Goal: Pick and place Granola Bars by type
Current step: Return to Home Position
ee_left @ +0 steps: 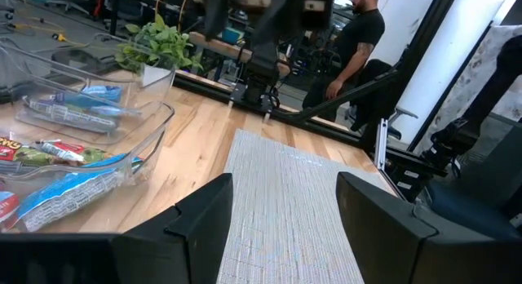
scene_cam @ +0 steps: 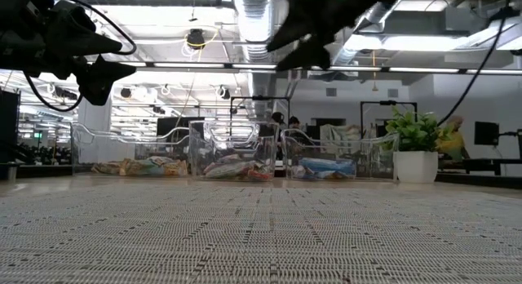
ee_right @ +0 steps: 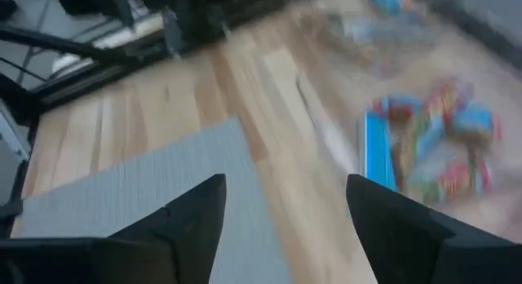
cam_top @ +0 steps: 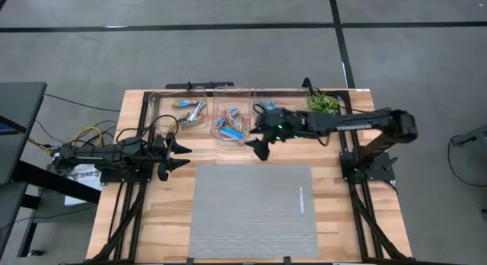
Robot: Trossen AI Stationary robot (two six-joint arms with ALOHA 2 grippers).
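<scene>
Hovering just in front of the middle bin [cam_top: 233,141], the right gripper [cam_top: 259,148] is wide and empty. The granola bars [cam_top: 232,126] lie beyond it, in bins [cam_top: 215,90] along the far edge of the table [cam_top: 167,212] — none on the mat [cam_top: 253,212]. The left gripper [cam_top: 185,156], also wide, waits near the left edge.

Overhead, low, two wrist-mounted; shared mat [cam_top: 255,212].
</scene>
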